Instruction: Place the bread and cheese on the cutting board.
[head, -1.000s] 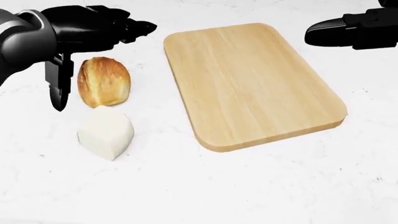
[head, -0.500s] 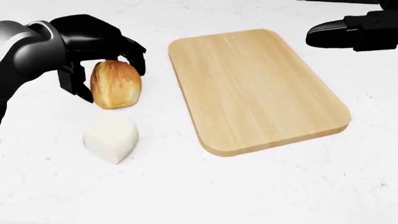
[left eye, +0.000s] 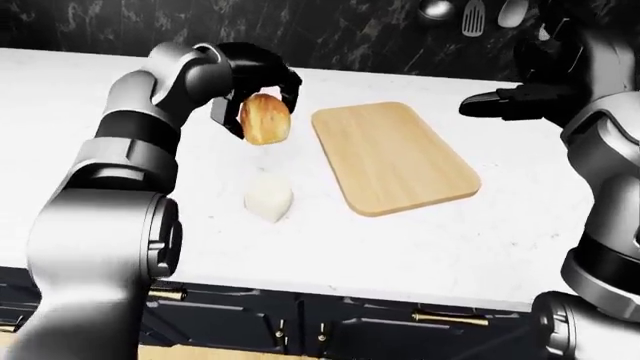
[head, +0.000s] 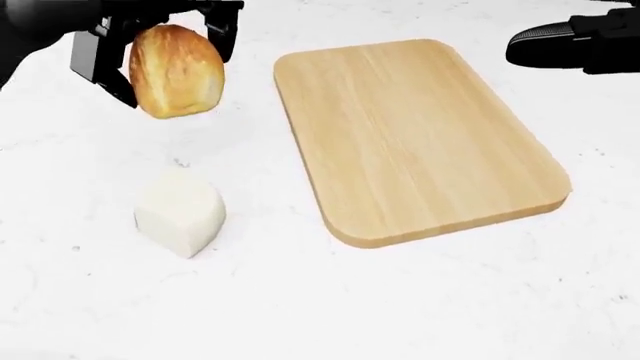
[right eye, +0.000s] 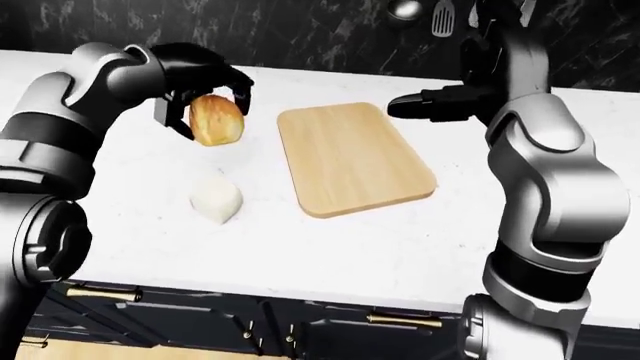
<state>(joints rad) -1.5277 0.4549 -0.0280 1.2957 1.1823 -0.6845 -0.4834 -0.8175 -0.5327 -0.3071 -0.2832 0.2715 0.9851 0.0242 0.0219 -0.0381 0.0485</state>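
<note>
Since half a second ago we have lifted the bread (head: 176, 71) off the white surface (head: 300, 300); it sat low beside the cheese then and now hangs higher, toward the top left of the head view. Our left hand (left eye: 255, 86) has its black fingers (head: 100, 64) closed round the loaf from above, one down its left side and another over its right shoulder, so the loaf is carried upright and clear of the surface. We judge the lift is meant to clear the board's raised edge before the bread travels right.

The cheese (head: 180, 214) lies untouched on the surface below the bread, well apart from it and left of the cutting board (head: 415, 135), which carries nothing yet. Our right hand (right eye: 435, 105) hovers to the right of the board's upper right corner with fingers stretched out flat and holding nothing, probably parked there so it stays out of the left arm's way.

Much of the left hand is cut off by the head view's top edge, so how the fingers meet behind the loaf cannot be seen. In the eye views the hand is a dark mass mostly against the white surface, and single fingers stand out fairly clearly. The right hand is also clipped in the head view.
</note>
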